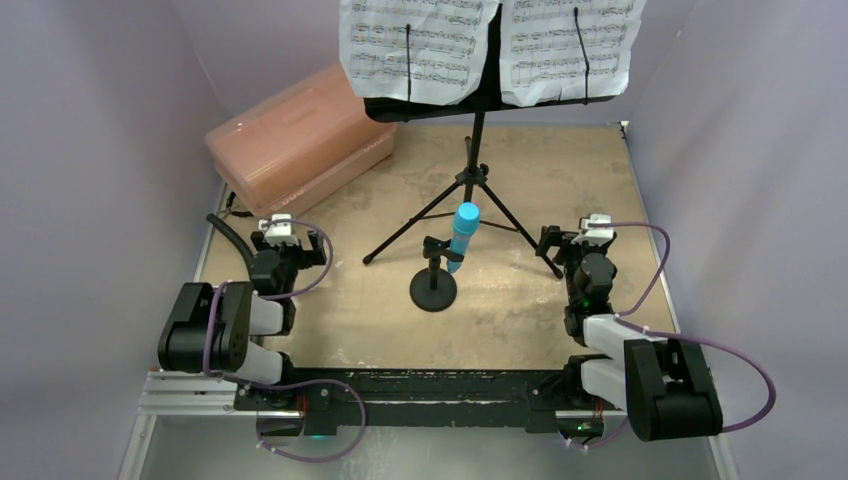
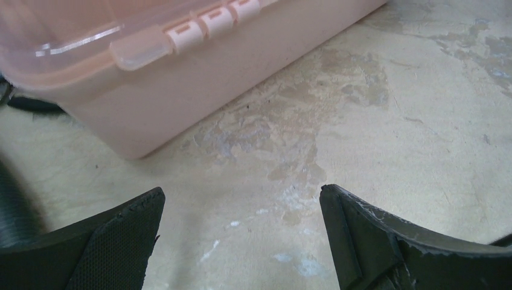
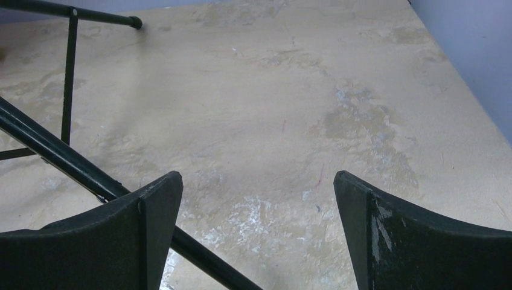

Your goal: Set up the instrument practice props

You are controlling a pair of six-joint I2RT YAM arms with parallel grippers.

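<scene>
Music stand (image 1: pixel 478 160) upright at centre rear, both sheet-music pages (image 1: pixel 415 40) on its desk. Microphone (image 1: pixel 464 232) sits in the mic stand (image 1: pixel 433 290) just in front. We judge setup complete. Left gripper (image 2: pixel 241 192) and right gripper (image 3: pixel 258 175): jaws wide, empty.

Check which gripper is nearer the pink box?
Left. The left gripper sits just short of the near wall of the pink box, jaws open, not touching. The right gripper is far across the table, beside a leg of the music stand.
</scene>
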